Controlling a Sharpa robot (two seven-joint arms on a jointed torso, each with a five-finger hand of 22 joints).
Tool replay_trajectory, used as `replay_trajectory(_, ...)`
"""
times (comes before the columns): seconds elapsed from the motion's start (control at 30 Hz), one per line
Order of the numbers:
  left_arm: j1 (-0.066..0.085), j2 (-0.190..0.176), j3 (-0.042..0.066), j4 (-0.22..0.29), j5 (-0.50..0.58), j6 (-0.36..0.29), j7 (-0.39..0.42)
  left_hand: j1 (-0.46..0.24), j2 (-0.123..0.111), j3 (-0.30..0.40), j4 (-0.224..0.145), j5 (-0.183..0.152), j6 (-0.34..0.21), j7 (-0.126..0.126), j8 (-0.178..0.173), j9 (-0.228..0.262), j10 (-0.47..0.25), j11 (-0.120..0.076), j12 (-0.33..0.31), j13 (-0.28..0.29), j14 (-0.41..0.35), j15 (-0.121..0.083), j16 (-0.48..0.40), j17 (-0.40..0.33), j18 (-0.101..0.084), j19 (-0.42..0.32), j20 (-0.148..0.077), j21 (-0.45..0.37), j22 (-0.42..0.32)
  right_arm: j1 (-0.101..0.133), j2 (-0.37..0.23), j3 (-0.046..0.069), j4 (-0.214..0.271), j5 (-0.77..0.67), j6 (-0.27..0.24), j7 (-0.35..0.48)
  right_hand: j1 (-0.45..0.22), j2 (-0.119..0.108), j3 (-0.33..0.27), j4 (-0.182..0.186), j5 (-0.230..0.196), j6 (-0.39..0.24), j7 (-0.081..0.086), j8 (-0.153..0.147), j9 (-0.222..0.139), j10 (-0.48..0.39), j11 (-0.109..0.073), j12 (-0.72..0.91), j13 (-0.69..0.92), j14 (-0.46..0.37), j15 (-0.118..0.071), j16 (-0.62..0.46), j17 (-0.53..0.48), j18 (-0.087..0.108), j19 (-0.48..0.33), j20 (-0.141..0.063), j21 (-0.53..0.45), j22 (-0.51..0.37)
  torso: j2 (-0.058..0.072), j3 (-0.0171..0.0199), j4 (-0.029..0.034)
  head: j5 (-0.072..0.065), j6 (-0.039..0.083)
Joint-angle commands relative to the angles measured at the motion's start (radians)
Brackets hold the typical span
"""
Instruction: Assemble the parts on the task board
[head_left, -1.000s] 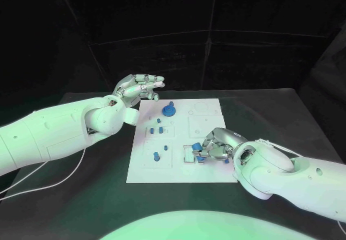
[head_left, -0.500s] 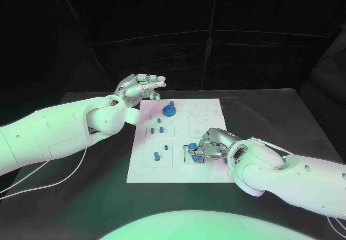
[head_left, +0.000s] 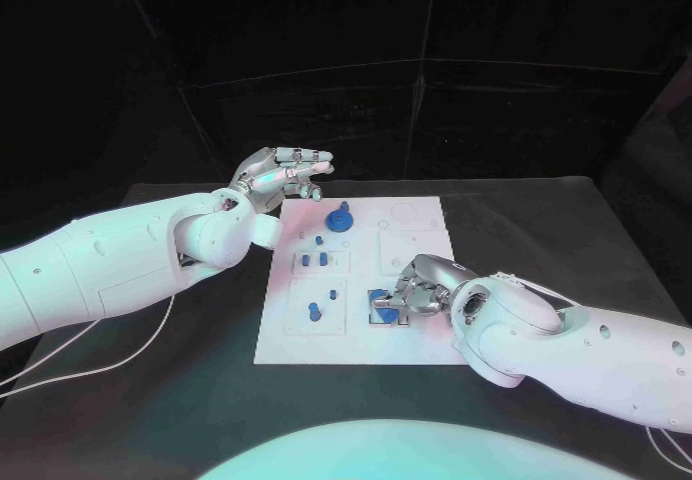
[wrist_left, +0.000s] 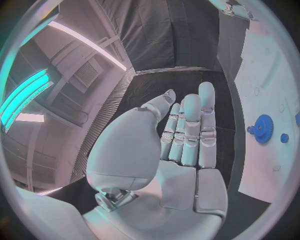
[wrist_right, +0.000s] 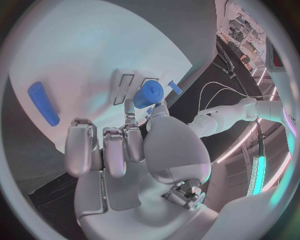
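Observation:
The white task board (head_left: 361, 340) lies in the middle of the black table. A blue gear (head_left: 340, 220) stands near the board's far edge and also appears in the left wrist view (wrist_left: 262, 128). Small blue pegs (head_left: 313, 262) stand in slots on the board's left half. My right hand (head_left: 421, 284) is low over the board's near right part and pinches a round blue part (wrist_right: 149, 93) between thumb and a fingertip, just above the rectangular slots (wrist_right: 123, 86). My left hand (head_left: 284, 172) is raised over the far left corner, fingers apart, holding nothing.
A blue peg (wrist_right: 44, 103) lies flat on the board beside my right hand. More blue pegs (head_left: 315, 314) stand near the board's front left. My left forearm (head_left: 130, 260) hangs over the table left of the board. A white cable (head_left: 101, 365) trails on the table's left side.
My right hand has shifted slightly left and lower over the board's near right slots with the blue part. The left hand has stayed in place.

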Motion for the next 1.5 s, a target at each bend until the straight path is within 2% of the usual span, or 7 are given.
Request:
replay_trajectory(0.03,0.002,0.001,0.001,0.004,0.002,0.011,0.003,0.003,0.005,-0.005,0.001,0.003,-0.01,-0.001,0.005,-0.001,-0.008,-0.002,0.004,0.001,-0.004,0.0,0.003,-0.001,0.006,-0.005,-0.001,-0.007,-0.002,0.002,0.0,0.001,-0.004,-0.014,-0.007,-0.002,-0.022,-0.007,-0.003,0.001,-0.025,-0.009,0.0,0.005,0.006,-0.009,0.003,-0.01,0.081,0.104,-0.004,0.005,0.263,-0.007,0.01,-0.003,0.0,-0.001,0.0,0.0001,0.0003,0.0,0.001)
replay_trajectory(0.3,0.002,0.0,0.001,0.005,0.002,0.01,0.003,0.003,0.005,-0.005,0.001,0.003,-0.01,-0.001,0.005,-0.001,-0.008,-0.002,0.004,0.001,-0.004,0.0,0.003,-0.001,0.006,-0.005,-0.001,-0.007,-0.002,0.002,0.0,0.001,0.001,-0.02,-0.019,0.0,-0.073,-0.044,0.021,0.002,-0.036,-0.014,0.0,0.006,0.019,-0.014,0.003,-0.019,0.074,0.104,-0.003,0.005,0.263,-0.007,0.01,-0.003,-0.001,-0.001,0.0,0.0008,0.0003,0.0,0.002)
replay_trajectory(0.5,0.002,-0.002,0.001,0.006,0.002,0.011,0.003,0.003,0.005,-0.005,0.001,0.003,-0.01,-0.001,0.005,-0.001,-0.008,-0.002,0.004,0.001,-0.004,0.0,0.003,-0.001,0.006,-0.005,-0.001,-0.007,-0.002,0.002,-0.011,0.001,0.026,-0.023,-0.019,0.013,-0.027,-0.029,0.057,-0.008,-0.011,-0.003,-0.005,0.016,0.035,0.004,-0.001,0.004,0.101,0.104,-0.006,0.005,0.263,-0.008,0.013,-0.005,0.004,0.009,0.002,0.0023,-0.0004,-0.001,0.002)
replay_trajectory(0.8,0.001,-0.001,0.001,0.005,0.002,0.013,0.001,0.003,0.005,-0.005,0.001,0.003,-0.01,-0.001,0.005,-0.001,-0.008,-0.002,0.004,0.001,-0.004,0.0,0.003,-0.001,0.006,-0.005,-0.001,-0.007,-0.002,0.001,-0.026,0.001,0.053,-0.031,-0.005,0.025,0.076,-0.024,0.071,-0.038,0.019,0.0,-0.008,0.024,0.054,0.011,-0.004,0.011,0.112,0.104,-0.009,0.005,0.263,-0.01,0.015,-0.006,0.008,0.017,0.001,-0.0006,0.0014,-0.005,0.003)
replay_trajectory(1.03,0.001,0.0,0.001,0.005,0.002,0.014,0.001,0.003,0.005,-0.005,0.001,0.003,-0.01,-0.001,0.005,-0.001,-0.008,-0.002,0.004,0.001,-0.004,0.0,0.003,-0.001,0.006,-0.005,-0.001,-0.007,-0.002,0.002,-0.015,0.001,0.042,-0.055,-0.004,0.018,0.118,-0.004,0.078,-0.057,0.037,0.004,-0.01,0.031,0.064,0.015,-0.006,0.014,0.117,0.104,-0.01,0.005,0.263,-0.01,0.015,-0.007,0.009,0.019,0.001,-0.001,0.0065,-0.009,0.005)
replay_trajectory(1.17,0.001,-0.001,0.001,0.006,0.002,0.014,0.0,0.002,0.007,-0.006,0.002,0.003,-0.011,0.0,0.006,-0.001,-0.01,-0.002,0.007,0.001,-0.006,0.0,0.004,-0.002,0.006,-0.006,0.0,-0.007,-0.002,0.002,-0.008,0.001,0.033,-0.059,-0.002,0.014,0.128,0.013,0.082,-0.059,0.046,0.006,-0.011,0.034,0.069,0.017,-0.007,0.015,0.119,0.104,-0.011,0.005,0.263,-0.01,0.015,-0.007,0.009,0.02,0.002,-0.0027,0.0048,-0.009,0.001)
replay_trajectory(1.5,0.001,-0.005,0.001,0.013,0.002,0.014,-0.002,0.001,0.008,-0.006,0.003,0.004,-0.012,0.0,0.007,-0.001,-0.011,-0.001,0.008,0.001,-0.006,0.0,0.004,-0.003,0.006,-0.006,0.0,-0.008,-0.003,0.002,-0.01,0.001,0.024,-0.065,0.016,0.015,0.185,0.008,0.081,-0.102,0.046,0.002,-0.012,0.042,0.081,0.023,-0.008,0.025,0.13,0.104,-0.012,0.005,0.263,-0.009,0.013,-0.008,0.006,0.016,0.002,-0.002,0.0062,-0.008,0.0)
